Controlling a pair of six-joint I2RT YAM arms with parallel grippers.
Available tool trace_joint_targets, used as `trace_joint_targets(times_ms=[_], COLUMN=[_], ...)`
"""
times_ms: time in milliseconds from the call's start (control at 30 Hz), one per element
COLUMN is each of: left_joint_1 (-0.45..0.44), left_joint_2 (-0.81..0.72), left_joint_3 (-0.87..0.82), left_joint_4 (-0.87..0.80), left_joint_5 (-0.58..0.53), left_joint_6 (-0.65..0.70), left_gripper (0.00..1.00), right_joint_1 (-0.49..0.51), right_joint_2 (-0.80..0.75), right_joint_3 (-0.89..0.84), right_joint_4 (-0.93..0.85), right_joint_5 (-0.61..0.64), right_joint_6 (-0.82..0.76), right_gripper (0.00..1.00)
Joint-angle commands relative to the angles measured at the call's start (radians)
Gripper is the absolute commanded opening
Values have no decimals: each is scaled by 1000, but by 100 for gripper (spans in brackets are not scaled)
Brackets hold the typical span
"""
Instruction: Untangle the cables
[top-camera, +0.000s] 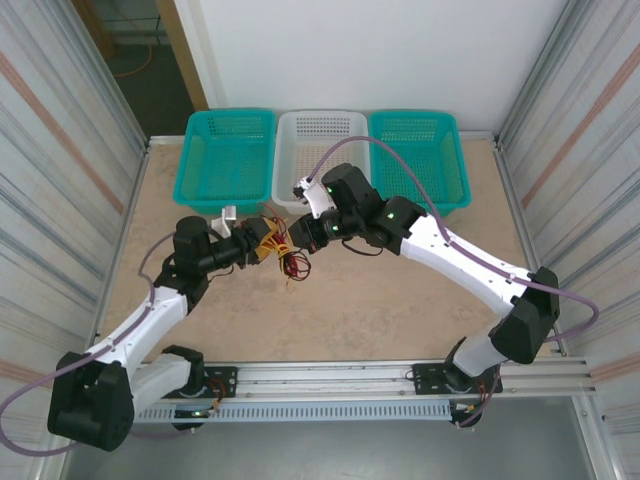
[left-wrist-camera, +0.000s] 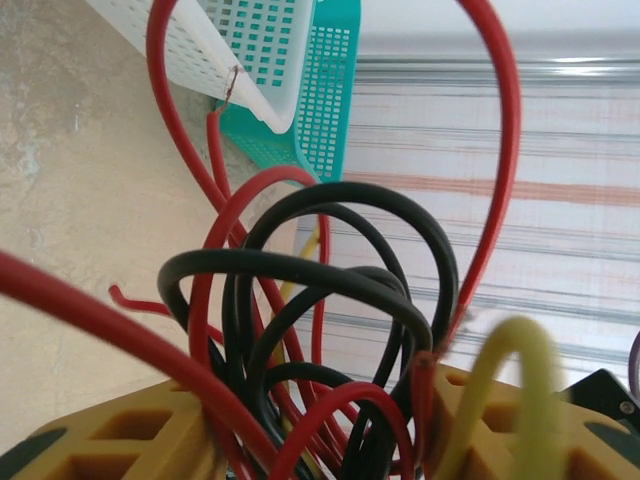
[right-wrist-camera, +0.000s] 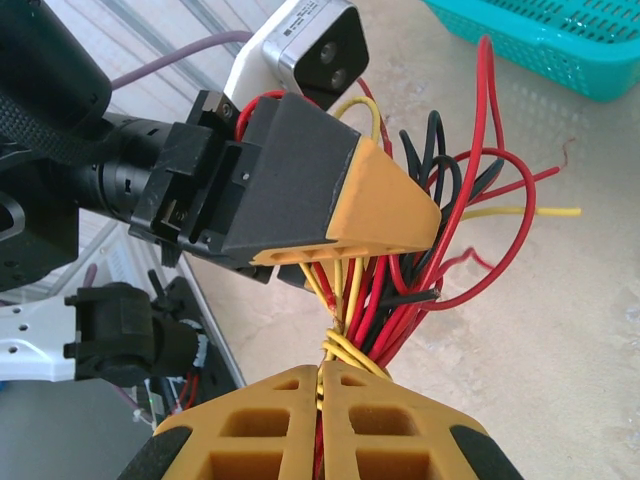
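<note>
Beige table walled by corrugated panels carries three empty baskets along its far edge: teal, white and teal. From above, the left gripper and right gripper meet nose to nose at mid-table, in front of the white basket, with the cables bunched between and just below them. From the left wrist, red, black and pale yellow loops rise from between the yellow fingers of the left gripper; the jaws stand apart around the bundle, and whether they press on it cannot be told. From the right wrist, the right gripper is closed, pinching yellow strands of the bundle, which runs up past the left gripper directly opposite.
</note>
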Motion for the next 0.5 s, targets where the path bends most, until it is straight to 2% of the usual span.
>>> trace_joint_targets(times_ms=[0,133,267,300,400,433,467], left_joint_1=[2,3,13,13,13,13,13], left_joint_2=[13,27,37,39,47,49,52], left_joint_3=[34,43,95,105,141,155,168], left_joint_4=[40,83,49,47,20,1,-26], left_joint_5=[39,52,54,49,27,20,13], left_joint_6=[11,21,83,92,123,139,156], left_gripper=[32,18,0,0,0,0,0], right_joint_1=[7,6,8,8,8,7,1], right_joint_2=[8,11,-2,-6,-42,-57,-73], right_joint_3=[37,34,37,39,41,45,45], right_joint_4=[33,33,21,14,-5,-16,-22], right_joint_5=[-23,-32,11,34,141,196,234], right_joint_6=[-23,-19,-10,-7,3,13,23], right_gripper=[0,0,0,7,47,64,73])
